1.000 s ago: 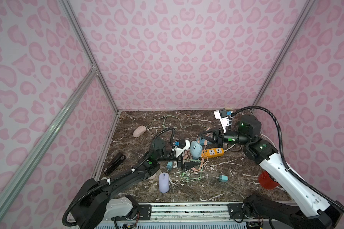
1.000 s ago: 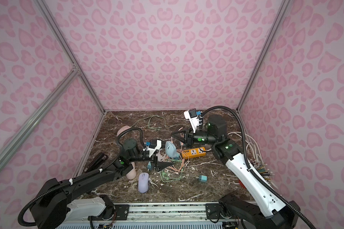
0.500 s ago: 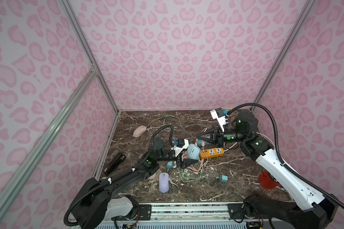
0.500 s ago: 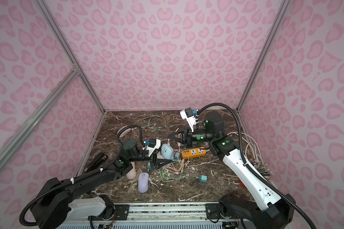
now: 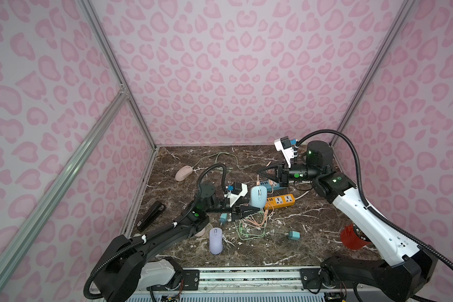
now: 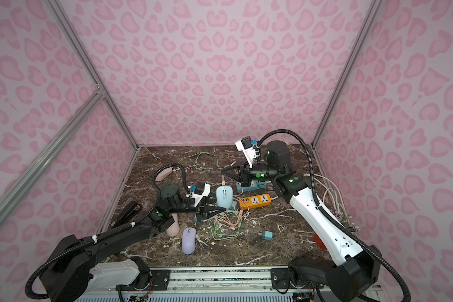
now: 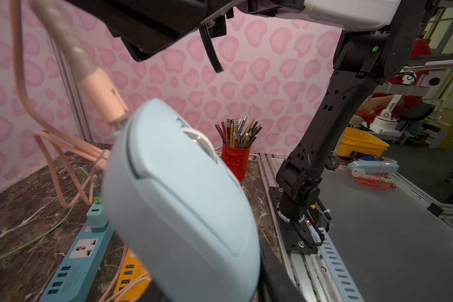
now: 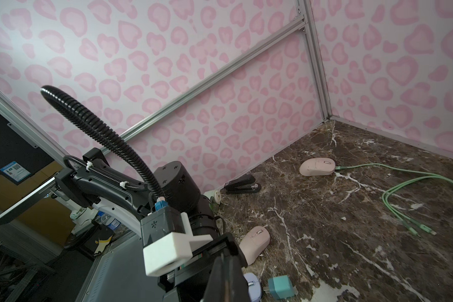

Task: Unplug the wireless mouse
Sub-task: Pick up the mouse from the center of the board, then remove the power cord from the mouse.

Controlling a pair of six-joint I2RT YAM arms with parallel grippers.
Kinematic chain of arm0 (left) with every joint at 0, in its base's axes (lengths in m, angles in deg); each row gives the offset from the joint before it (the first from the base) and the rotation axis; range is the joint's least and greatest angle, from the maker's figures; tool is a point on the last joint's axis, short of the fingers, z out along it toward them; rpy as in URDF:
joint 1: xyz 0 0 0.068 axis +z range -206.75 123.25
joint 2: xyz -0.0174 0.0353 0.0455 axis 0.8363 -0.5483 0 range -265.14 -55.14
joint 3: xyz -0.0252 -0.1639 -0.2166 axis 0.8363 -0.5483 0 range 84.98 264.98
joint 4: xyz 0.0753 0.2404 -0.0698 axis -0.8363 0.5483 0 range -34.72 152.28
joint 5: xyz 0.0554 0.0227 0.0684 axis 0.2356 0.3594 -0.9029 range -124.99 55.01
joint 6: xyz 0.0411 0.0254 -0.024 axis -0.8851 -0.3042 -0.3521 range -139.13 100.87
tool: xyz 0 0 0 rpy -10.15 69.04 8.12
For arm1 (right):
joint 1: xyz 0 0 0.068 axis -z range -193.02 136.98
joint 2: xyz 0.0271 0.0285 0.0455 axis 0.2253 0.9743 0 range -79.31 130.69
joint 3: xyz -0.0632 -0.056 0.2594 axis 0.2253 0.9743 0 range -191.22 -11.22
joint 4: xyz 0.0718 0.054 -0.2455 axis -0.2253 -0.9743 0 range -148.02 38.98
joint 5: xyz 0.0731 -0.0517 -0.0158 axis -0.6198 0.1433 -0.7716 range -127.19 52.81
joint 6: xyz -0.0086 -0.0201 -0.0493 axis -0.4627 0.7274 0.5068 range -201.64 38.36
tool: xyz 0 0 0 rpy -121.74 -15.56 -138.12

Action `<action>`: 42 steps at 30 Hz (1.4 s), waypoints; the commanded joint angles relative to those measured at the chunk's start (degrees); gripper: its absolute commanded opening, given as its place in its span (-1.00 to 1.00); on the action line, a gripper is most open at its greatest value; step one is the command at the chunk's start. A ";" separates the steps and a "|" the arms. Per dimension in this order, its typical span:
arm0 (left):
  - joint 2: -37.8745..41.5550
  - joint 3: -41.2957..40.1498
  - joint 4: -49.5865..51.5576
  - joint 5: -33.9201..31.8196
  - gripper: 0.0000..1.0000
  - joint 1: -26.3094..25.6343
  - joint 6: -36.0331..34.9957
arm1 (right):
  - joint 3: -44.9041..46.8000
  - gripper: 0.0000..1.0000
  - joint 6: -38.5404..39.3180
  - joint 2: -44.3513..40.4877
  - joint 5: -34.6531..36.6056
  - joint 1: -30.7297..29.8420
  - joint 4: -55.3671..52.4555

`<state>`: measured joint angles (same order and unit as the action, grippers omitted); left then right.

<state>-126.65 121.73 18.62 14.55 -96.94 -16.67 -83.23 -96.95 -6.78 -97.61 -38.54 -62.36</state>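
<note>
The light blue wireless mouse (image 5: 258, 196) (image 6: 224, 194) is held up above mid-table and fills the left wrist view (image 7: 178, 198), tilted up. A peach cable plug (image 7: 100, 96) (image 5: 257, 180) is plugged into its front end. My left gripper (image 5: 248, 209) (image 6: 220, 209) is partly closed on the mouse's rear sides; one black finger (image 7: 272, 274) shows beside it. My right gripper (image 5: 259, 172) (image 6: 223, 171) is shut on the peach cable just behind the mouse, above the plug; its pressed-together fingers (image 8: 226, 274) point toward the left arm.
An orange power strip (image 5: 280, 201) and a blue one (image 5: 271, 184) lie right of the mouse amid peach and green cables (image 5: 246, 230). Around them lie a lilac mouse (image 5: 216, 240), a pink mouse (image 5: 183, 173), a stapler (image 5: 151, 215), a teal charger (image 5: 293, 235) and a red pencil cup (image 7: 234, 157).
My left gripper's jaws have closed from wide open onto the blue mouse. My right arm has swung left with its shut gripper toward the mouse's front.
</note>
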 commanded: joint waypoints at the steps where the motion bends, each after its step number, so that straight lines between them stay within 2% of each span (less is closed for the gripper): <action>1: -0.76 0.66 -3.12 1.04 -0.10 0.04 -0.54 | 0.91 -1.00 -1.26 -0.37 -0.75 -0.05 2.92; 5: -1.95 1.42 -3.85 1.35 -0.02 0.10 0.24 | 2.20 -1.00 -5.17 -1.07 -2.42 -0.09 7.75; 7: -2.32 1.61 -4.11 1.35 0.14 0.11 0.52 | 2.91 -1.00 -7.10 -1.17 -3.28 -0.30 10.32; 17: -3.09 1.79 -6.40 1.54 0.13 0.11 1.92 | 4.23 -1.00 -10.68 -0.30 -4.31 -1.75 15.68; 24: -3.54 2.01 -6.56 2.23 -0.28 0.15 2.16 | 3.22 -1.00 -7.99 -0.17 -2.70 -1.65 12.53; 25: -3.47 2.01 -6.14 2.23 -0.44 0.19 1.90 | 3.18 -1.00 -7.70 -0.36 -2.20 -1.42 12.10; 26: -3.54 1.96 -5.60 2.17 -0.53 0.24 1.68 | 3.04 -1.00 -7.36 -0.67 -0.95 -1.15 11.44; 28: -3.56 1.66 -4.86 1.63 -0.57 0.36 1.20 | 1.94 -0.95 -4.78 -1.23 5.01 -0.84 7.47; 30: -3.09 1.65 -1.76 -1.51 -0.67 0.46 0.29 | 0.37 -0.45 -1.48 -1.72 15.40 -0.86 0.89; 31: -2.59 2.38 3.04 -5.04 -0.69 0.46 -0.96 | 0.09 -0.26 -0.32 -2.10 20.30 -0.94 -1.71; 32: -2.06 3.70 8.94 -9.49 -0.68 0.46 -2.27 | 0.11 -0.15 0.31 -2.36 23.73 -1.01 -3.86; 34: -1.16 6.40 21.36 -21.73 -0.84 0.29 -4.02 | 0.56 -0.08 0.75 -2.43 28.50 -1.17 -7.06; 35: -0.73 7.12 25.20 -25.99 -0.94 0.28 -4.70 | 0.93 -0.08 0.82 -2.27 29.02 -1.32 -7.82; 36: -0.22 7.76 28.47 -29.36 -0.95 0.28 -5.46 | 1.74 -0.08 0.60 -1.98 28.88 -1.63 -7.91; 39: 0.57 9.71 35.37 -35.72 -0.95 0.11 -6.42 | 3.64 -0.09 -0.49 -0.91 28.36 -4.11 -6.44; 42: 0.28 11.79 41.00 -38.32 -0.95 -0.49 -6.24 | 3.12 -0.09 -0.66 1.20 29.12 -7.51 -5.69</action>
<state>-126.54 131.85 51.10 -16.71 -97.07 -21.28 -80.06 -97.93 -6.58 -71.01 -44.35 -68.61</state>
